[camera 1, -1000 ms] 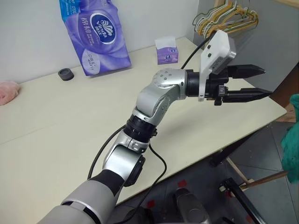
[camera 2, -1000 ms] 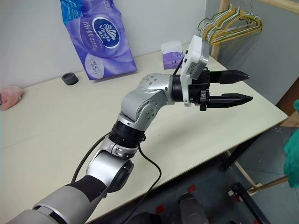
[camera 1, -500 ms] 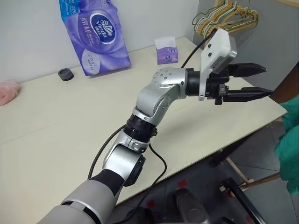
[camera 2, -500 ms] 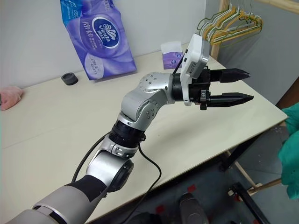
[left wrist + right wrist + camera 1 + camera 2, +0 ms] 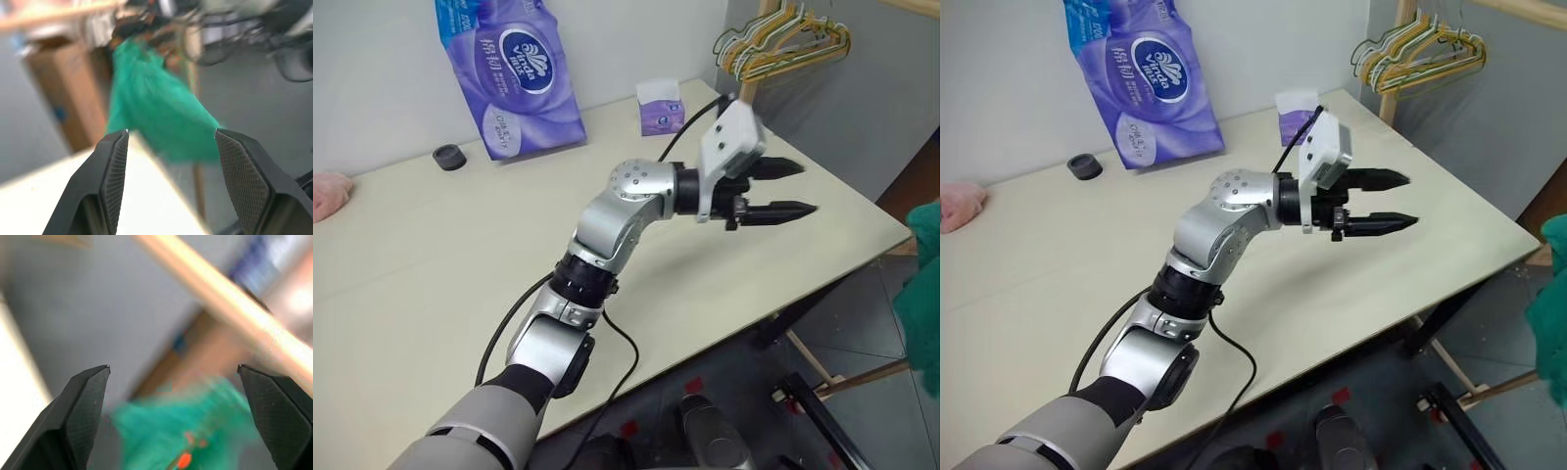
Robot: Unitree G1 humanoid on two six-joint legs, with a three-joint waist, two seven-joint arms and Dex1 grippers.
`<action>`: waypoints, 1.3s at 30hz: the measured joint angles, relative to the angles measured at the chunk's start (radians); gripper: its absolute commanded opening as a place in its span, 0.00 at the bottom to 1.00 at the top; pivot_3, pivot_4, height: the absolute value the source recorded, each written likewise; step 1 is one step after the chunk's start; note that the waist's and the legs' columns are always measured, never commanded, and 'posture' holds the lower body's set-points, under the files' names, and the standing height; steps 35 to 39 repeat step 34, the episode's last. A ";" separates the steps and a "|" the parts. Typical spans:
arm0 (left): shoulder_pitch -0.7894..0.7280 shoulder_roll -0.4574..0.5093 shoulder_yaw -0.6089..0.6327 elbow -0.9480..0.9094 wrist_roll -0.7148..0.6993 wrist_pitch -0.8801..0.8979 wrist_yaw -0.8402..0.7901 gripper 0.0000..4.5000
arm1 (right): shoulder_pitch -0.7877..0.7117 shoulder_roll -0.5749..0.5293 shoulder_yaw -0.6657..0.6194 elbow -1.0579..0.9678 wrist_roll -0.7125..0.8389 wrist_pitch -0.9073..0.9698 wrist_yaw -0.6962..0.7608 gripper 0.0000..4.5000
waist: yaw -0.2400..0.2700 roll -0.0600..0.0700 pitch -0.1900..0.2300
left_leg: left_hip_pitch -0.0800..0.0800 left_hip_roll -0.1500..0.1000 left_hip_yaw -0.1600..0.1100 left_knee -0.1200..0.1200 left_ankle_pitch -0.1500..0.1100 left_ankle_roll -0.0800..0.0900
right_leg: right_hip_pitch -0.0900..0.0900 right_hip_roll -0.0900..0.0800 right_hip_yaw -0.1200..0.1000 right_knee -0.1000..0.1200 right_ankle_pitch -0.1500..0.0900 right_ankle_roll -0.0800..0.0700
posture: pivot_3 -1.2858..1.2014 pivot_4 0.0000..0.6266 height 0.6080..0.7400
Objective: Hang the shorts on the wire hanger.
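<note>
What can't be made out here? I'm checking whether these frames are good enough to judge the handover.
- The shorts: cut off by the head views' right edge; smeared in the left wrist view.
- What holds the shorts up: unclear, right wrist view blurred.
- The hangers on the rack: overlapping, too thin to count.

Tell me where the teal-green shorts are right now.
The teal-green fabric shorts hang at the head views' right edge, off the cream table's right side, above the floor.
</note>
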 measured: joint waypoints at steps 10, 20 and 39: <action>0.368 0.177 0.229 -0.105 0.229 0.117 0.530 0.66 | 0.306 0.613 0.235 -0.430 0.069 -0.201 -0.108 0.99 | 0.104 -0.012 -0.017 | -0.026 -0.002 -0.003 0.008 0.001 -0.006 | -0.034 -0.004 -0.003 0.012 0.008 -0.011 | 0.49 0.14 1.00; 0.737 0.077 0.437 -0.333 0.351 0.108 0.936 0.66 | 0.233 0.870 0.418 -0.101 0.017 -0.500 -0.131 0.99 | 0.261 -0.032 -0.046 | -0.033 -0.002 -0.017 0.017 0.003 -0.007 | -0.031 -0.005 -0.024 0.007 0.017 -0.022 | 0.55 0.12 1.00; 0.724 0.039 0.450 -0.303 0.313 0.061 0.959 0.66 | 0.234 0.888 0.458 0.005 -0.009 -0.568 -0.123 0.99 | 0.281 -0.032 -0.050 | -0.032 0.001 -0.031 0.015 0.016 -0.015 | -0.025 0.000 -0.033 0.004 0.026 -0.030 | 0.57 0.14 1.00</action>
